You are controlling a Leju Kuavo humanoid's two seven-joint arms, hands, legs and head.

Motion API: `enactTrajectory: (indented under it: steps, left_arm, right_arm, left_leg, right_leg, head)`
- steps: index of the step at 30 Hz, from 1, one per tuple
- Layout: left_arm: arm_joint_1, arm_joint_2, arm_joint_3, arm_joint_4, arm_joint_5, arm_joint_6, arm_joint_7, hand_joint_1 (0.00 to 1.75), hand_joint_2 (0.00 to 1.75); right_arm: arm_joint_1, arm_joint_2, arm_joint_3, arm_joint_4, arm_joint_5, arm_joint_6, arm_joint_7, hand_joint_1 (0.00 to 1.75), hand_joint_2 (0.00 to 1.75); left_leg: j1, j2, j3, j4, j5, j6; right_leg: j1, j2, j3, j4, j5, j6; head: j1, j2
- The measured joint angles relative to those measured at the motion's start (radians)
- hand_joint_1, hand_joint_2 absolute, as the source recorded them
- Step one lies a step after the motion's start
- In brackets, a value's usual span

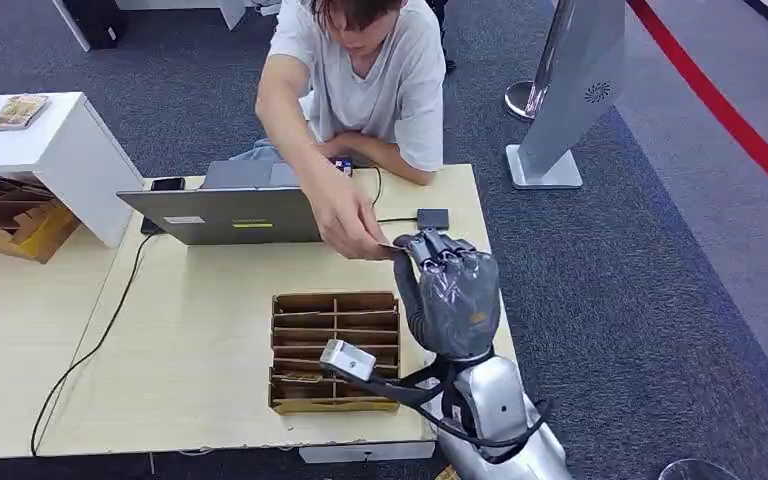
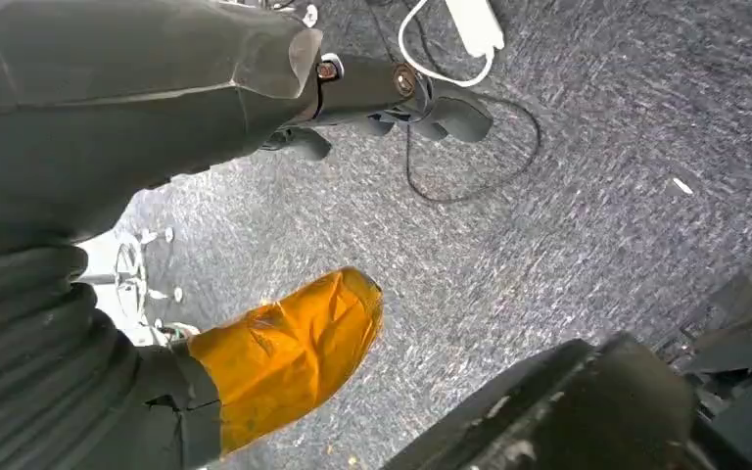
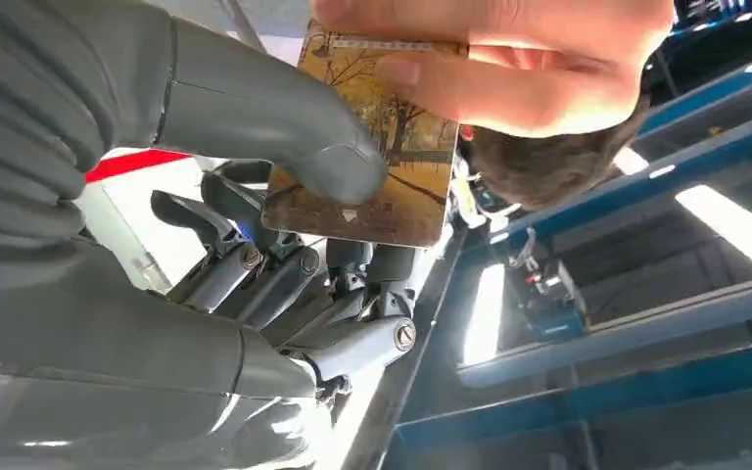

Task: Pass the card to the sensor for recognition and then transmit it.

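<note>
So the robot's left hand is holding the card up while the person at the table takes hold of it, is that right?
Not quite: it is the right hand holding the card, as the right wrist view shows, with the thumb on its face. The person's hand grips the card's other end. The left hand hangs over the carpet.

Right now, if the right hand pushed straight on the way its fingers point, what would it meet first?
Probably the person's hand, already at the card that the right hand holds; the laptop lies beyond. Depth is unclear.
</note>
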Motion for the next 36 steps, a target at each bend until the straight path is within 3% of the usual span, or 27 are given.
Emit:
enactTrajectory:
  steps: [2,3,4,5,36]
  left_arm:
    - [0.0,0.0,-0.002,0.0,-0.002,-0.001,0.0,0.0,1.75]
    - [0.0,0.001,-0.005,0.0,-0.002,-0.001,0.003,0.0,1.75]
    - [0.0,0.001,-0.008,0.0,-0.002,-0.001,0.005,0.0,1.75]
    - [0.0,0.001,-0.01,0.0,-0.002,-0.001,0.006,0.0,1.75]
    - [-0.002,0.001,-0.024,0.0,-0.005,-0.005,0.016,0.0,1.75]
  right_arm:
    - [-0.006,0.0,0.009,0.012,-0.002,0.003,0.006,1.75,1.75]
    - [-0.011,0.0,0.016,0.018,-0.003,0.008,0.01,0.89,1.75]
    - [-0.014,0.0,0.021,0.022,-0.005,0.013,0.015,0.28,1.75]
    - [-0.015,0.0,0.025,0.026,-0.006,0.014,0.019,0.0,1.75]
    - [-0.026,0.0,0.063,0.047,-0.005,0.027,0.04,0.0,1.75]
  left_leg:
    - [0.0,0.0,0.0,0.0,0.0,0.0]
    - [0.0,0.0,0.0,0.0,0.0,0.0]
    - [0.0,0.0,0.0,0.0,0.0,0.0]
    - [0.0,0.0,0.0,0.0,0.0,0.0]
    - [0.0,0.0,0.0,0.0,0.0,0.0]
  right_leg:
    - [0.0,0.0,0.0,0.0,0.0,0.0]
    - [0.0,0.0,0.0,0.0,0.0,0.0]
    - [0.0,0.0,0.0,0.0,0.0,0.0]
    - [0.0,0.0,0.0,0.0,0.0,0.0]
    - [0.0,0.0,0.0,0.0,0.0,0.0]
  head:
    - [0.0,0.0]
    - [0.0,0.0]
    - [0.0,0.0]
    - [0.0,0.0]
    - [0.0,0.0]
